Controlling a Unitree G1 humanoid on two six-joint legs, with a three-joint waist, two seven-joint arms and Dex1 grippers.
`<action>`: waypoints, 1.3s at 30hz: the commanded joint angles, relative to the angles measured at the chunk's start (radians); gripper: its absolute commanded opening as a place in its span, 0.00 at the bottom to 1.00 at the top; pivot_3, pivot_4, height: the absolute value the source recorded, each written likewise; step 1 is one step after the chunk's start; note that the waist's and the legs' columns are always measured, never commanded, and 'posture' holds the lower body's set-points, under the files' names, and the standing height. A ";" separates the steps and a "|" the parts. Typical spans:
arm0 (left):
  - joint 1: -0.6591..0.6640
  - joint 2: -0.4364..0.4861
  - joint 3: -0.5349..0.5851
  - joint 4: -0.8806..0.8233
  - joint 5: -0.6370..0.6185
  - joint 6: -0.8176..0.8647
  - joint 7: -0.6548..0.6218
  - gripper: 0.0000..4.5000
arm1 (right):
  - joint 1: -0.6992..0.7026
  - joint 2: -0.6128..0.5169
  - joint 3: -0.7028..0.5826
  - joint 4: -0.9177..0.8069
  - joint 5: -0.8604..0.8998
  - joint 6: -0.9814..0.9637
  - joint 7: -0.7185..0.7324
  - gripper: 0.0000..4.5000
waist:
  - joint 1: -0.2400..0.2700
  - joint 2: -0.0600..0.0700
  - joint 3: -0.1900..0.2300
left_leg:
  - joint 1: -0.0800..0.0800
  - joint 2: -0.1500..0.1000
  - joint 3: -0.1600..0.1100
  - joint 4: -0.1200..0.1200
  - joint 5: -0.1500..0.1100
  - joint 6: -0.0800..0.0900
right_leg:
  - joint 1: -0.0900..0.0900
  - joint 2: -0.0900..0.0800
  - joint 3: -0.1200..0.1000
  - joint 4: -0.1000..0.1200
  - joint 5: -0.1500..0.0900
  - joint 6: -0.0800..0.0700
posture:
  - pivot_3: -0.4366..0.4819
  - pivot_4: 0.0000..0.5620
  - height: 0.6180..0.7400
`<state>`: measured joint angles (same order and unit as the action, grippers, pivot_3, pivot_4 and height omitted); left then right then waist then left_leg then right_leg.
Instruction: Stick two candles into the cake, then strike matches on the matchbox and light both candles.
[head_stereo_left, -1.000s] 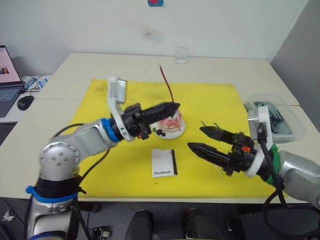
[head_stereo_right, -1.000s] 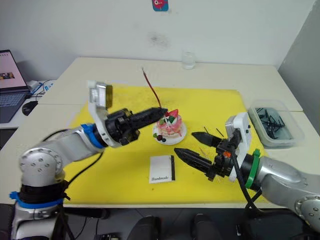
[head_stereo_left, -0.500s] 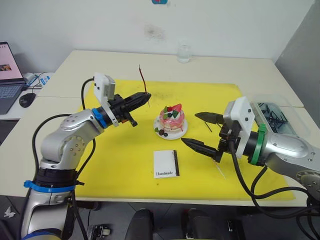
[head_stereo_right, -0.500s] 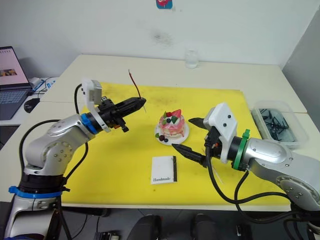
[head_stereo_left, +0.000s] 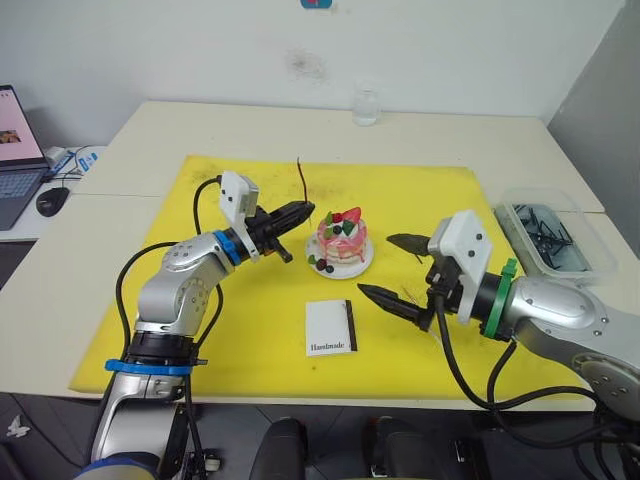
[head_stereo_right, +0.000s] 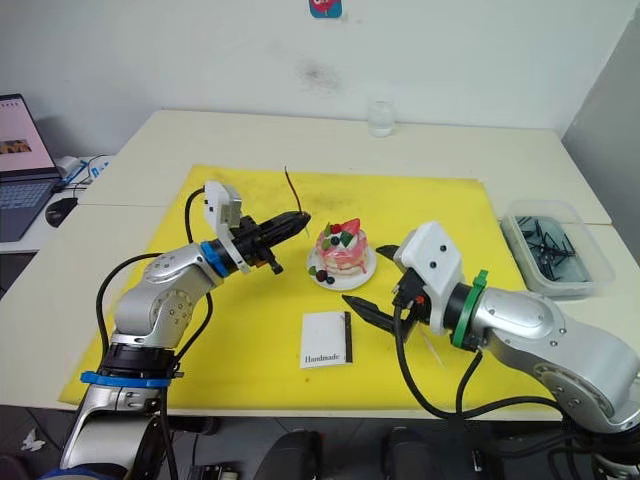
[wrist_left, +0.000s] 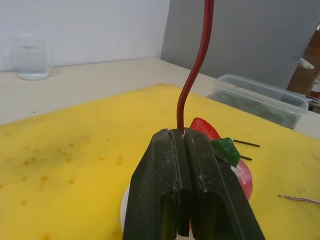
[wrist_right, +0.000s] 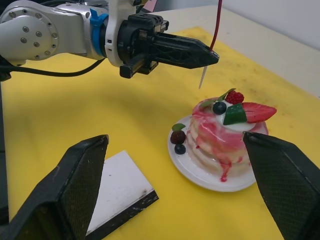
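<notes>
Reddish-brown and wavy, the thin candle (head_stereo_left: 301, 176) stands upright in my left tool (head_stereo_left: 303, 212), clenched on its pale lower end just beside the small pink layered cake (head_stereo_left: 342, 238) on its white plate. My right tool (head_stereo_left: 398, 270) waits spread wide near the flat white matchbox (head_stereo_left: 329, 326). First candle, I judge: next, lower its tip into the cake's top.

stereo head pair looking down over the table, wrist cameras close in, all sharing the cake (head_stereo_left: 342, 238)
</notes>
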<state>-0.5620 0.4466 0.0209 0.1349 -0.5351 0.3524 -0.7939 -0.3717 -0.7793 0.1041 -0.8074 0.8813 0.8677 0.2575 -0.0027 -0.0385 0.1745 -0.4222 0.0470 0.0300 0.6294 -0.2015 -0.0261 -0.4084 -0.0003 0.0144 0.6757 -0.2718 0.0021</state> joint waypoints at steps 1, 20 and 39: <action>-0.029 -0.024 0.007 -0.002 0.020 -0.034 -0.010 0.00 | -0.001 0.012 -0.020 -0.045 -0.015 0.005 0.001 0.99 | 0.000 0.000 0.000 | 0.000 0.000 0.000 0.000 0.000 0.000 | 0.000 0.000 0.000 0.000 0.000 0.000 | 0.48 0.27 1.00; -0.046 -0.101 -0.003 0.110 0.120 -0.130 -0.041 0.00 | 0.027 0.053 -0.018 -0.065 -0.051 0.032 0.012 0.99 | -0.001 0.000 0.000 | 0.000 0.000 0.000 0.000 0.000 0.000 | 0.000 0.004 0.000 0.001 0.000 0.000 | 0.48 0.27 1.00; 0.059 -0.127 -0.038 0.164 0.202 -0.250 -0.063 0.00 | 0.051 0.071 -0.021 -0.092 -0.065 0.050 0.004 0.99 | -0.001 0.000 0.000 | 0.003 0.000 0.000 0.001 0.000 0.000 | 0.002 0.004 0.001 0.002 0.000 0.000 | 0.48 0.27 1.00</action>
<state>-0.5215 0.3240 0.0071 0.3058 -0.3549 0.1001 -0.8427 -0.3235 -0.7131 0.1022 -0.8623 0.8255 0.9261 0.2600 -0.0038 -0.0387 0.1743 -0.4188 0.0470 0.0301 0.6300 -0.2015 -0.0261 -0.4062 0.0035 0.0148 0.6783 -0.2717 0.0025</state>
